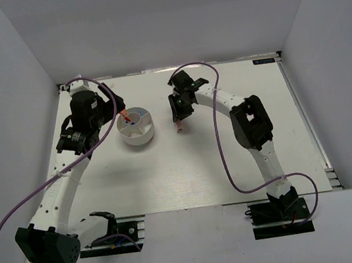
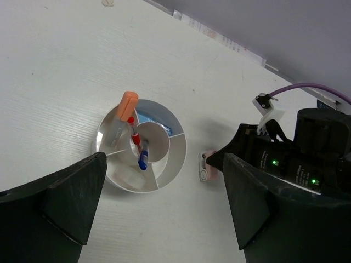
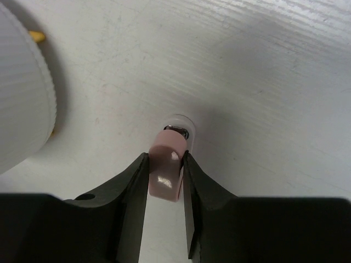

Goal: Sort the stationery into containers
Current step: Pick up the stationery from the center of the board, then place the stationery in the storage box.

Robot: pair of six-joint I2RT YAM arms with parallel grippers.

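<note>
The tan clip (image 3: pixel 164 178) is held between the two fingers of the right gripper (image 3: pixel 164 159). The jaws are almost closed, with only the width of the clip between them. The long axis of the clip runs along the fingers and points away from the wrist. Its far end, where a small metal part is seen, appears to be at the level of the table (image 1: pixel 187 169); whether it is lifted cannot be told.

The white tub (image 1: pixel 135 125) stands near the clip, on the robot's left side of it, with bare table between the two. The coming move is judged to be an opening of the right gripper, with the clip left in its place beside the tub.

In the tub are seen the orange-white stick (image 2: pixel 123 116), the red pen (image 2: pixel 133 129), the blue pen (image 2: pixel 142 159) and the light-blue eraser (image 2: pixel 155 120). The compartment facing the clip looks unoccupied.

The left gripper (image 2: pixel 164 159) hangs above the tub, opened wide, with nothing in it. It is nearer to the tub, but the clip belongs to the right arm.
</note>
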